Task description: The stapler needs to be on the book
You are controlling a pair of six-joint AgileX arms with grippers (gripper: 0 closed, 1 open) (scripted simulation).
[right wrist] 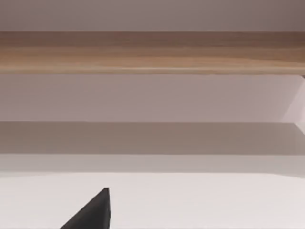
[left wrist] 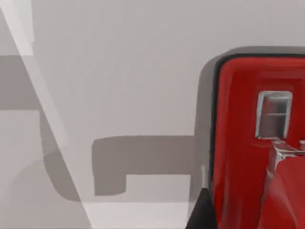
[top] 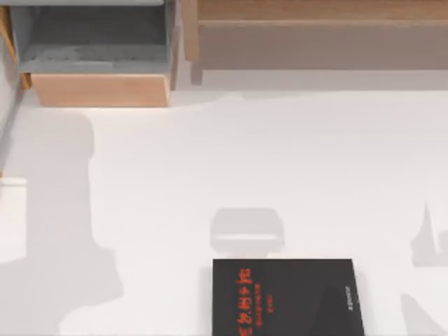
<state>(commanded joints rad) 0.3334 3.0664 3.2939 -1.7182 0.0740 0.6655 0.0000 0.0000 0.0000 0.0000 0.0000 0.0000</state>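
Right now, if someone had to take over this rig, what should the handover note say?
Grip state: cannot tell for either arm.
Stapler: close up in the left wrist view, above the white table. Whether it is held or lying there cannot be told.
Book: flat at the near edge of the table, right of centre in the top view, with nothing on its cover.
Done: nothing that can be confirmed. The stapler is not on the book.
Left: secure the stapler, probably with the left arm, and set it on the book.
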